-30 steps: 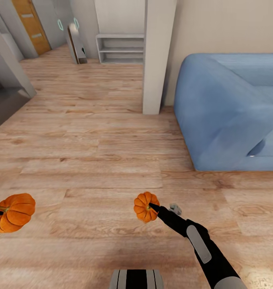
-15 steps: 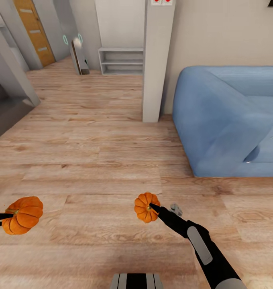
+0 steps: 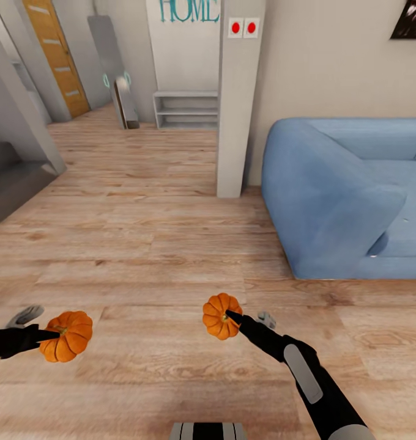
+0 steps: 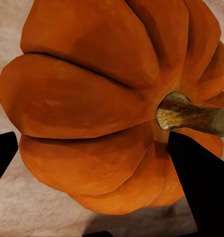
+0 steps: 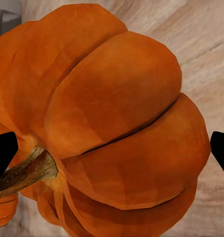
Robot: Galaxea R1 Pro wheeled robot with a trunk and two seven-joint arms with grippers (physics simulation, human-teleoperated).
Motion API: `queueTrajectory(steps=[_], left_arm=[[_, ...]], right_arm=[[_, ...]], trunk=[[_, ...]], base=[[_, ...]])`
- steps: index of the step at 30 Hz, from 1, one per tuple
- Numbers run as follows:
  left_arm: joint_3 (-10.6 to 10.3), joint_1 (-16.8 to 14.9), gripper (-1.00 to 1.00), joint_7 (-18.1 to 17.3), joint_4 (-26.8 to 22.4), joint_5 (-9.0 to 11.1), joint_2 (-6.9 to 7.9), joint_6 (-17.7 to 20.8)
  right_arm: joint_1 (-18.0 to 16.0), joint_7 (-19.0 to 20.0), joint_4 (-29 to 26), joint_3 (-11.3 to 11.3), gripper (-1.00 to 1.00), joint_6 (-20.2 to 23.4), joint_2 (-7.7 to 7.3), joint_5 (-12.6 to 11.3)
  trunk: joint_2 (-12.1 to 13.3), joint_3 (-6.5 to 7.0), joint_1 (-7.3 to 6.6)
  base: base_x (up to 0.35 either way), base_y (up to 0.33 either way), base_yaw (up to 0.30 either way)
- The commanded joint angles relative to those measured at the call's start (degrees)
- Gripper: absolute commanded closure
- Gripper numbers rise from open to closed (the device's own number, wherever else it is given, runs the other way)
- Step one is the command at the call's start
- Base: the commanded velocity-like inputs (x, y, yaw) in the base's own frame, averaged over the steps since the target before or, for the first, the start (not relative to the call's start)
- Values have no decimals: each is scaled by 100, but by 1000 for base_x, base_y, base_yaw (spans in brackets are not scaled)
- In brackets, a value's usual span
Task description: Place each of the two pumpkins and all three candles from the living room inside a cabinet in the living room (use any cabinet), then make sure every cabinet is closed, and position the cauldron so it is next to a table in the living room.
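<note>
Left gripper (image 3: 49, 335) clamped on a pumpkin (image 3: 67, 336), fingers (image 4: 201, 187) pressing the ribbed skin on either side near the stem (image 4: 191, 114). Held clear above the wood floor (image 3: 141, 244), well left of the sofa (image 3: 342, 195). Right gripper (image 3: 231, 316) likewise clamped on the second pumpkin (image 3: 220, 315), black fingertips (image 5: 3, 153) at opposite sides of the fruit, stem (image 5: 22, 174) beside one of them. Carried in front of the sofa's near corner, above bare boards. Both pumpkins level with each other, well apart. White pillar (image 3: 235, 98) with two red dots just left of the sofa; low white shelf (image 3: 185, 110) behind it under a "HOME" sign (image 3: 189, 10); orange door (image 3: 52, 55) far left of the pillar.
</note>
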Motion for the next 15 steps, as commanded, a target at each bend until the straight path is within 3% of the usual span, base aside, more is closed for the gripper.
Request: queueTrajectory(steps=[1,4,9,13,15], left_arm=[[-3,-4,100,25,-3,-15,-12,-7],[-3,-19,100,39,-6,-16,-33,-4],[-10,-24,100,49,-47,-10,-160,-14],[-11,-24,100,53,-70,-24,-198,-12],[-49,-24,100,166,-65,-160,-277,-18]], right_arm=[[0,-4,-5,46,100,-13,0,18],[0,-3,-8,206,100,-51,0,30],[0,-5,-5,285,100,-70,13,36],[0,-11,-5,294,100,-72,123,48],[0,-70,-8,307,100,-72,174,56]], trunk=[[2,23,-2],[6,89,-10],[12,200,-23],[18,289,-33],[20,333,-38]], base=[[0,0,0],[0,0,0],[0,0,0],[0,0,0],[0,0,0]])
